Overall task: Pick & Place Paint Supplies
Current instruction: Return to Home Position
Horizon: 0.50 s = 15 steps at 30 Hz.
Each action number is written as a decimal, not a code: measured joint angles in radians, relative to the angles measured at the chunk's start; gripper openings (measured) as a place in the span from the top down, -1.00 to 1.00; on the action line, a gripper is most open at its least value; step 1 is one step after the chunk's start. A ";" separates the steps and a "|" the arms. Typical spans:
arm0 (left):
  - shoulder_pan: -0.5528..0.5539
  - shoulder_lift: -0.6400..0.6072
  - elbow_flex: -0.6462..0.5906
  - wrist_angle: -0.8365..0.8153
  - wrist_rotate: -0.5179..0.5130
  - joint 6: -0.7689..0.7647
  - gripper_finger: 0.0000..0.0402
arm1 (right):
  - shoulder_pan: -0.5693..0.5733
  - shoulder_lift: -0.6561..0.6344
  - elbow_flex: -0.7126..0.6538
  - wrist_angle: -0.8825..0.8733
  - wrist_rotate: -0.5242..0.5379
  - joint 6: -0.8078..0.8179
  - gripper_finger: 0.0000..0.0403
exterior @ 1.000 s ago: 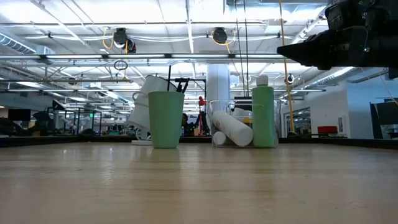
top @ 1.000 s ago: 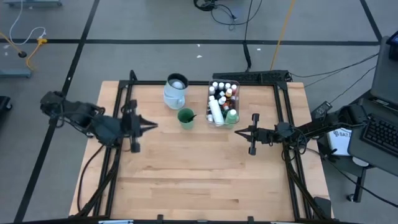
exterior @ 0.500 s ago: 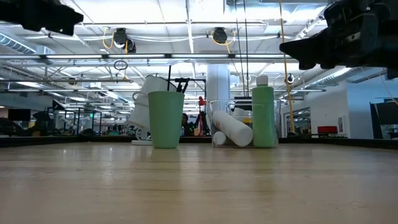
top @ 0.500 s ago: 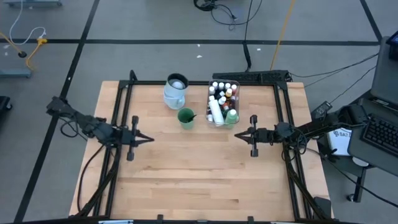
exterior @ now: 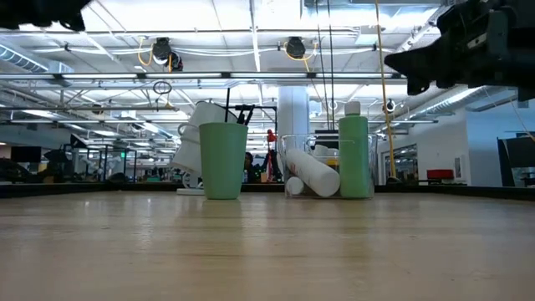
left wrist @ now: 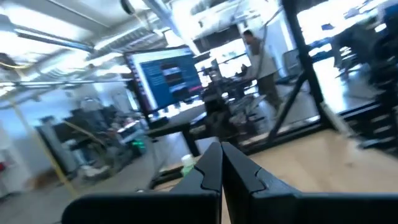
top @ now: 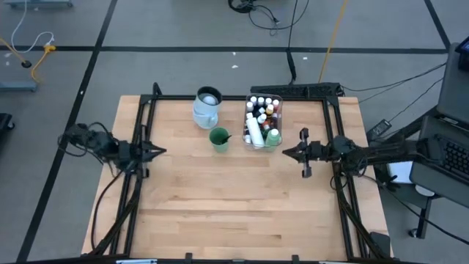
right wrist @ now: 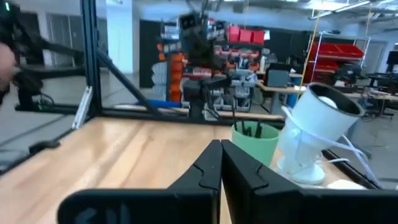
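Observation:
The paint supplies stand at the far middle of the table. Several tiny bottles, a lying white bottle (exterior: 313, 172) and an upright green bottle (exterior: 354, 156) fill the clear tub (top: 262, 122). Dark-handled brushes (exterior: 244, 114) stick up out of a green cup (top: 219, 138). My left gripper (top: 162, 152) is shut and holds nothing, hovering by the table's left edge and pointing toward the middle. My right gripper (top: 284, 153) is shut and holds nothing, hovering right of the tub and pointing toward the cup (right wrist: 255, 138).
A pale-blue jug (top: 207, 107) stands left of the tub, behind the cup. A black frame (top: 139, 125) runs along the table's left, far and right sides. The near half of the wooden tabletop (top: 234, 213) is bare.
My left gripper has drawn back toward the table's left edge, sinking and tipping up from a downward slant to about level. My right gripper has drawn back a little toward the right edge and rolled about its own axis. Nothing on the table has moved.

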State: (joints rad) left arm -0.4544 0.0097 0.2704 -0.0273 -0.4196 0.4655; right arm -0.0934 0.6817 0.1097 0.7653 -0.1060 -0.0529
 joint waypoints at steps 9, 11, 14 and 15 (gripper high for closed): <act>0.193 0.030 -0.122 -0.029 0.052 -0.030 1.00 | -0.100 -0.173 0.000 -0.154 -0.109 0.060 1.00; 0.224 0.020 -0.134 -0.067 0.139 -0.048 1.00 | -0.120 -0.201 0.000 -0.198 -0.130 0.059 1.00; 0.266 0.002 -0.147 -0.115 0.155 -0.065 1.00 | -0.160 -0.254 0.000 -0.259 -0.189 0.061 1.00; 0.281 -0.005 -0.153 -0.115 0.154 -0.065 1.00 | -0.174 -0.273 0.000 -0.279 -0.206 0.066 1.00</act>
State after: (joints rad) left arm -0.1731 0.0048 0.1169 -0.1422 -0.2654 0.4009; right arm -0.2673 0.4089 0.1093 0.4867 -0.3122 0.0129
